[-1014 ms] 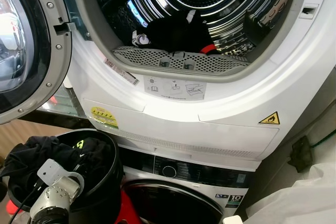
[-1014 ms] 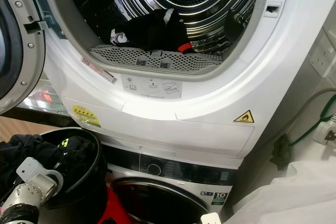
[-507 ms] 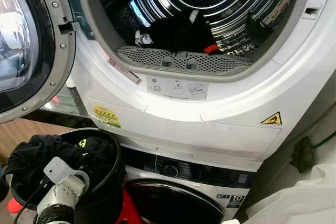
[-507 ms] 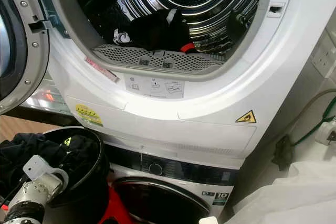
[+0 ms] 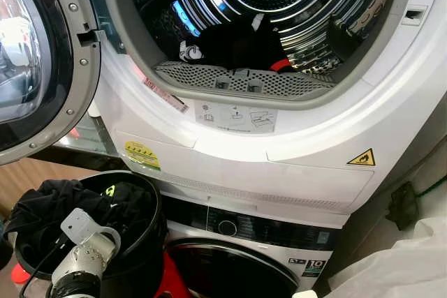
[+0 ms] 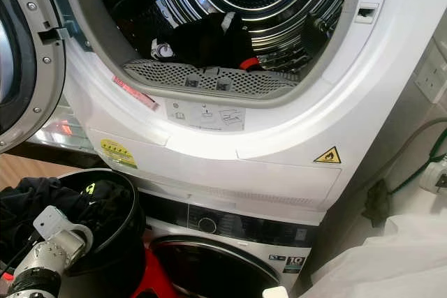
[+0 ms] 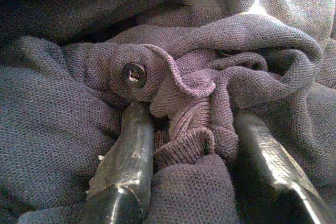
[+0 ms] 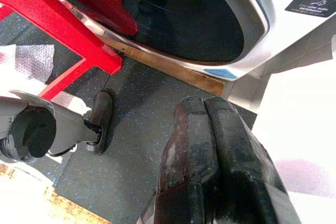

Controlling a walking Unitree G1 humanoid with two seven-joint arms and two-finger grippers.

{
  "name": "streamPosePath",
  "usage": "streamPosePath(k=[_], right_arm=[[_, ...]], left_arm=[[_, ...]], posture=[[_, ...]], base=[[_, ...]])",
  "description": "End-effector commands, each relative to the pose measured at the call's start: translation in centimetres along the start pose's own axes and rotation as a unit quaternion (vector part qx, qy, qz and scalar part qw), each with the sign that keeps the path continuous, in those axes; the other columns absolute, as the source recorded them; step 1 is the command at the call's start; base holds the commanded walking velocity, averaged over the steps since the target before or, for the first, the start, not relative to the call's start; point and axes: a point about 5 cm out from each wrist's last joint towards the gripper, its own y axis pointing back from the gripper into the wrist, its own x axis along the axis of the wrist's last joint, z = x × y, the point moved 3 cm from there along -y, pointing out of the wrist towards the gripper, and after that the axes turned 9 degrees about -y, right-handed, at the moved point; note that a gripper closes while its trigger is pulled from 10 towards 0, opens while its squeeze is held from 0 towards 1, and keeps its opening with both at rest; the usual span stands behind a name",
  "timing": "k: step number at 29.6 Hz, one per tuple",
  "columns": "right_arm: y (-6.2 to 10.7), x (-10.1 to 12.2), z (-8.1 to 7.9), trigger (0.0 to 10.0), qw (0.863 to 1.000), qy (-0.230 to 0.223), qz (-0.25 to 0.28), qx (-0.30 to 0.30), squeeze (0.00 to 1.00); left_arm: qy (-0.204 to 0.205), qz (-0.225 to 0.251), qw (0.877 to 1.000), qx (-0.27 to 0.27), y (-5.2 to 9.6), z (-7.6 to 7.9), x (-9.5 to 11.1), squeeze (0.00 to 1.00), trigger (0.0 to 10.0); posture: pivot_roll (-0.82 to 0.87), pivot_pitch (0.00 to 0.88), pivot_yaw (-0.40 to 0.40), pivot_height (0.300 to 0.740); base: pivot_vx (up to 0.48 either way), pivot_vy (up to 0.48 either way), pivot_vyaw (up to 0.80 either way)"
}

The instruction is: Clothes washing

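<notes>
Nearest, at lower left, the left gripper (image 7: pixel 191 145) was sunk in the black bucket (image 5: pixel 140 256), its fingers (image 7: pixel 126 150) spread around a bunched fold of dark clothes (image 5: pixel 59 204), not plainly clamped. The right gripper (image 8: pixel 210 150) hung idle low over the floor, fingers pressed together on nothing. Beyond the bucket stood the lower machine (image 5: pixel 241 270), door closed. Farther and higher, the upper drum (image 5: pixel 279 5) stood open with a few dark garments (image 5: pixel 234 40) already inside. The load seemed partly moved; most of the bucket's clothes remained to transfer.
</notes>
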Motion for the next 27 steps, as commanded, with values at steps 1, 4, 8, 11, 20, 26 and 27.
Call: streamPosePath(k=[1, 4, 8, 11, 20, 26, 27], right_arm=[[-0.1, 0.1, -0.2, 10.0, 1.000, 0.003, 0.000, 0.002, 0.00], [-0.1, 0.0, -0.2, 10.0, 1.000, 0.004, -0.003, 0.003, 0.00], [-0.1, 0.1, -0.4, 10.0, 1.000, 0.006, -0.004, 0.005, 0.00], [-0.1, 0.2, -0.6, 10.0, 1.000, 0.008, -0.004, 0.009, 0.00], [-0.3, 0.5, -1.1, 10.0, 1.000, 0.019, -0.005, 0.019, 0.00], [-0.3, 0.9, -1.1, 10.0, 1.000, 0.020, -0.002, 0.019, 0.00], [-0.3, 0.9, -1.1, 10.0, 1.000, 0.020, -0.002, 0.020, 0.00]], left_arm=[[-0.016, -0.085, 0.996, 0.008, -0.1, -0.4, -5.0, 0.00, 0.0], [-0.015, -0.083, 0.996, 0.011, -0.1, -0.5, -5.1, 0.00, 0.0], [-0.012, -0.074, 0.997, 0.013, -0.1, -0.5, -5.0, 0.00, 0.0], [-0.011, -0.067, 0.998, 0.017, -0.1, -0.6, -4.9, 0.00, 0.0], [-0.005, -0.012, 1.000, 0.017, 0.3, -0.5, -3.4, 0.00, 0.0], [-0.016, 0.060, 0.998, 0.025, 1.6, -0.6, -1.8, 0.00, 0.0], [-0.016, 0.072, 0.997, 0.026, 2.0, -0.6, -1.5, 0.00, 0.0]], posture=[[0.06, 0.000, 0.017, 0.740], [0.06, 0.000, 0.019, 0.740], [0.07, 0.000, 0.019, 0.740], [0.08, 0.000, 0.018, 0.740], [0.11, 0.000, 0.006, 0.740], [0.12, 0.000, 0.004, 0.740], [0.13, 0.000, 0.003, 0.740]], base=[[0.000, 0.000, 0.00], [0.000, 0.000, 0.00], [0.000, 0.000, 0.00], [0.000, 0.000, 0.00], [0.000, 0.000, 0.00], [0.000, 0.000, 0.00], [0.000, 0.000, 0.00]])
